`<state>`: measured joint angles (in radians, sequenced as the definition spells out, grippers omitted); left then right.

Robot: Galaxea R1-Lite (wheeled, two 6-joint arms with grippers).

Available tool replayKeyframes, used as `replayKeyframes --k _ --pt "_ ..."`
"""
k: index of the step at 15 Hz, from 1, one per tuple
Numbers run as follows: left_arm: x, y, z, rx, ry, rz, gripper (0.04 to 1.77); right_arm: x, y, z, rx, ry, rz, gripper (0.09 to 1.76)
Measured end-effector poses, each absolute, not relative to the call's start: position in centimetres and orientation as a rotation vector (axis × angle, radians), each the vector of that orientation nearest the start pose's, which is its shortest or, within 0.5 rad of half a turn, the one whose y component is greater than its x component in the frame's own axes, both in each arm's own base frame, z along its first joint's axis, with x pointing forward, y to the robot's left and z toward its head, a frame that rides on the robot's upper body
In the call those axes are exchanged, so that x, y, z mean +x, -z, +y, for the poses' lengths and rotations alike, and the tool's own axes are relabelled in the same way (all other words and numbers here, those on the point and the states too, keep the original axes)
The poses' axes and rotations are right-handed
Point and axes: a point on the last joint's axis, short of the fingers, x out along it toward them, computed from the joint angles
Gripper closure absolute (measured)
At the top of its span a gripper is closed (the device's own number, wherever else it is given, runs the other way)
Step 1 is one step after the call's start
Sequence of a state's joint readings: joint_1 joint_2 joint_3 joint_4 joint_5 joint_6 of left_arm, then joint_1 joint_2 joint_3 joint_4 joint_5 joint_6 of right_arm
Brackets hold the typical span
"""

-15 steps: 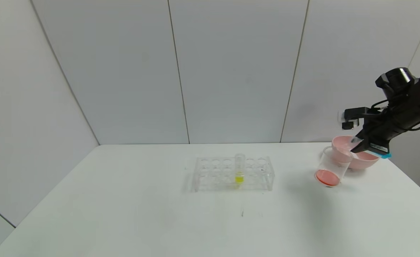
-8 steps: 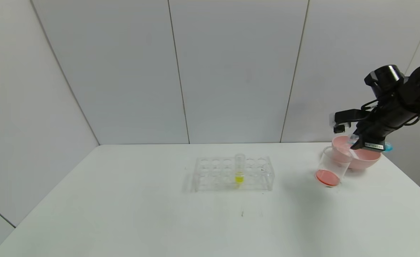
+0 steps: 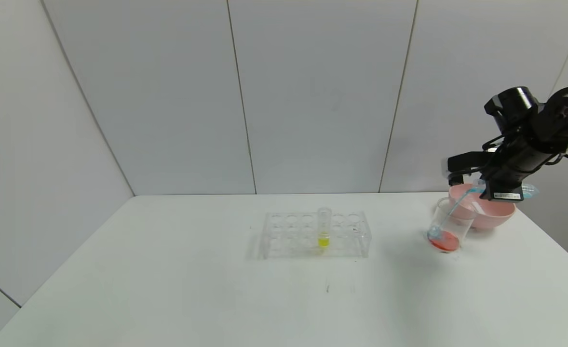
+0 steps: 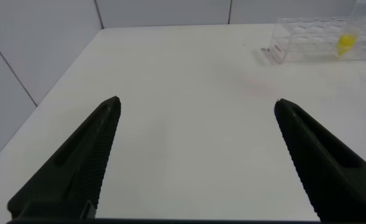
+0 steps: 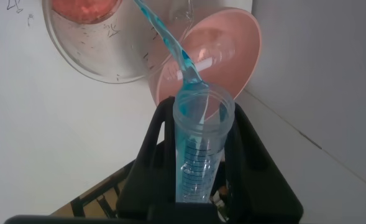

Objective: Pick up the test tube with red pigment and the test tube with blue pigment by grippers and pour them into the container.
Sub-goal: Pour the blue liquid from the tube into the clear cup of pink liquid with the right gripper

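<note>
Red half looks done: the beaker (image 3: 447, 225) near the desk's far right corner already has a layer of orange-red liquid at its bottom, and no red tube shows in any view. In the pink bowl (image 3: 493, 214), touching or just behind the beaker, a pale tube-like shape lies, poss. the emptied red tube; can't confirm.

Blue half is in progress. The right gripper (image 3: 498, 192) is clamped tight on the blue tube (image 5: 198, 149), holding it tipped over above the beaker & bowl. A thin blue stream (image 3: 450, 212) runs from the tube's mouth down into the beaker, and a blue patch sits on the red layer at the beaker's left side. In the right wrist view the tube is clear w/ printed marks and blue liquid running along its wall; how much is left inside, can't tell exactly, but prob. some.

The left gripper (image 4: 195, 155) hangs idle over the desk's left part, fingers spread wide, nothing between them.

The rack (image 3: 317, 234) stands mid-desk, well apart from the beaker, w/ only the yellow tube (image 3: 323, 227) in it, upright.

Left to do, as I judge it: finish draining the blue tube, tip it back up, put it away somewhere (bowl seems likely).
</note>
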<state>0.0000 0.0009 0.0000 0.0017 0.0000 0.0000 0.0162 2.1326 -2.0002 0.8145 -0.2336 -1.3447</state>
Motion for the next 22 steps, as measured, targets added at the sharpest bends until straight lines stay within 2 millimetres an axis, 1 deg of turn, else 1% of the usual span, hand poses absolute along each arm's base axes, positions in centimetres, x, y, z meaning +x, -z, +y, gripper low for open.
replayKeyframes --k 3,5,9,14,17,22 --pt "-2.3 -7.5 0.0 0.000 0.000 0.002 0.05 40.1 -22.3 0.6 -1.382 -0.479 0.947 1.34" --pt "-2.3 -7.5 0.0 0.000 0.000 0.002 0.05 40.1 -22.4 0.7 -1.431 -0.460 0.968 1.34" --pt "-2.3 -7.5 0.0 0.000 0.000 0.002 0.05 40.1 -22.4 1.3 -1.449 -0.461 0.964 1.34" --pt "-2.3 -7.5 0.0 0.000 0.000 0.003 0.05 40.0 -22.4 2.0 -1.528 -0.427 1.003 1.34" --pt "-2.3 -7.5 0.0 0.000 0.000 0.003 0.05 40.0 -22.3 2.5 -1.537 -0.438 0.998 1.34" --pt "-2.3 -7.5 0.0 0.000 0.000 0.003 0.05 40.0 -22.2 2.6 -1.527 -0.445 0.996 1.34"
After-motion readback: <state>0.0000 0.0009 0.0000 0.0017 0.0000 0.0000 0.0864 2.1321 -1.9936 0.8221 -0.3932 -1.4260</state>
